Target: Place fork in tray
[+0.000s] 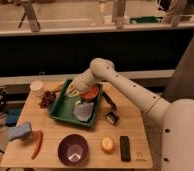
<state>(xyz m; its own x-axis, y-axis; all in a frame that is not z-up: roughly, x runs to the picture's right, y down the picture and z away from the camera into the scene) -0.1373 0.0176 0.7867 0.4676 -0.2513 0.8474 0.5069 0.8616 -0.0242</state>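
Camera view: tool (76,91) over tray (60,107) on wooden table (92,142).

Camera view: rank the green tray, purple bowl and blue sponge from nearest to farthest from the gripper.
The gripper hangs over the tray's far end.
1. Green tray, directly beneath it.
2. Purple bowl, at the table's front edge.
3. Blue sponge, front left.

purple bowl (73,149), orange fruit (108,145), red chili (37,144), blue sponge (19,132)

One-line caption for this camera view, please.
White arm's gripper hovers over the dark green rectangular plastic tray on the wooden table.
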